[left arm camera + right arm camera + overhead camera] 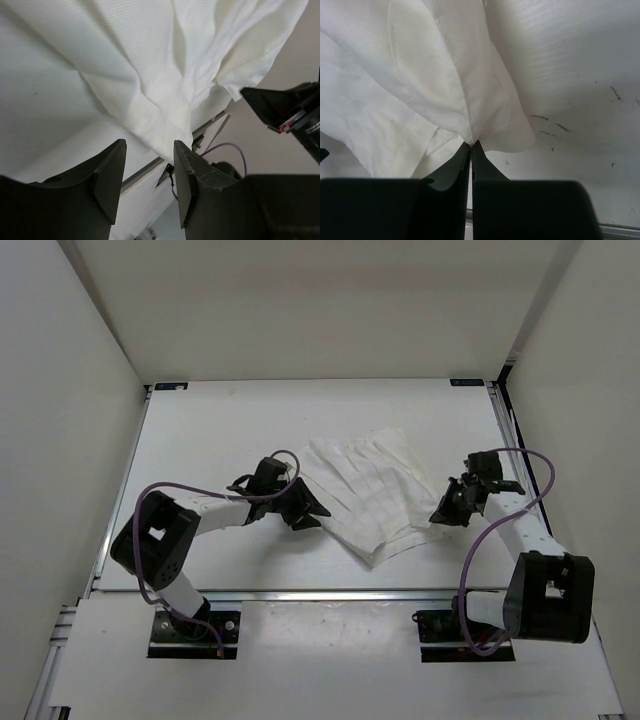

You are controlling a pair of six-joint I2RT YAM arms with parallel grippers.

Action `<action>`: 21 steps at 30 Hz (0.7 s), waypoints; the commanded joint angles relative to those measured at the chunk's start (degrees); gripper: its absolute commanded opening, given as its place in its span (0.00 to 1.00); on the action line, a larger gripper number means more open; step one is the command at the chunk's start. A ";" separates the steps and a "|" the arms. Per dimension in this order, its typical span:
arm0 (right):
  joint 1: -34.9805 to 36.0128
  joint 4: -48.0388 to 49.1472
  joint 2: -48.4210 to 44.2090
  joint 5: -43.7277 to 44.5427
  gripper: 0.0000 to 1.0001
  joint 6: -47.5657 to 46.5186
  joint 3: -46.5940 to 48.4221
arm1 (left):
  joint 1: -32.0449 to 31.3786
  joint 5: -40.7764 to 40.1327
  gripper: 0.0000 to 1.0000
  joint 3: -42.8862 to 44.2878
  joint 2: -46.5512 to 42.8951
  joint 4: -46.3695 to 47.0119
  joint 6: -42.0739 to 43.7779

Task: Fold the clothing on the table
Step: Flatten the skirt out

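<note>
The clothing [372, 496], white and creased with faint ribbed lines, lies bunched in the middle of the table [215, 430]. My left gripper [306, 511] sits at its left edge. In the left wrist view that gripper [149, 150] is open, and a folded corner of the clothing [160, 100] ends just past its fingertips, with nothing between them. My right gripper [446, 512] is at the clothing's right edge. The right wrist view shows this gripper [471, 145] shut on a pinched hem of the clothing [435, 75], which is lifted slightly.
White walls enclose the table on three sides. An aluminium rail [300, 592] runs along the near edge by the arm bases. Purple cables [285, 455] loop over both arms. Dark scuff marks [550, 120] dot the table beside the right gripper.
</note>
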 commanded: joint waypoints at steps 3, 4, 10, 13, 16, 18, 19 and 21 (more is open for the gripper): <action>1.60 -1.15 1.92 0.82 0.00 -1.94 2.48 | -3.83 -8.77 0.56 -2.28 -4.97 2.19 -10.85; 3.17 -0.63 2.01 0.90 0.00 -2.21 2.56 | -4.61 -11.04 0.58 -3.24 -5.60 2.62 -12.77; 4.24 -0.01 2.81 1.07 0.00 -3.44 3.00 | -7.87 -18.62 0.57 -6.85 -5.26 6.22 -22.63; 5.03 -0.36 2.89 1.25 0.01 -3.97 3.35 | -10.68 -23.43 0.56 -5.01 -3.85 4.55 -25.09; 5.65 -0.45 2.54 1.69 0.00 -5.02 3.97 | -12.00 -24.52 0.56 -4.05 -1.49 5.26 -28.43; 6.17 -0.89 2.19 2.57 0.00 -5.55 3.88 | -12.70 -24.25 0.55 -2.64 -0.25 4.13 -29.83; 6.52 -0.98 2.36 2.83 0.00 -5.11 3.71 | -12.97 -24.25 0.55 -2.55 0.02 3.60 -30.80; 6.79 -1.16 1.93 3.10 0.00 -5.55 3.89 | -13.67 -25.56 0.55 -2.19 -0.41 2.54 -31.51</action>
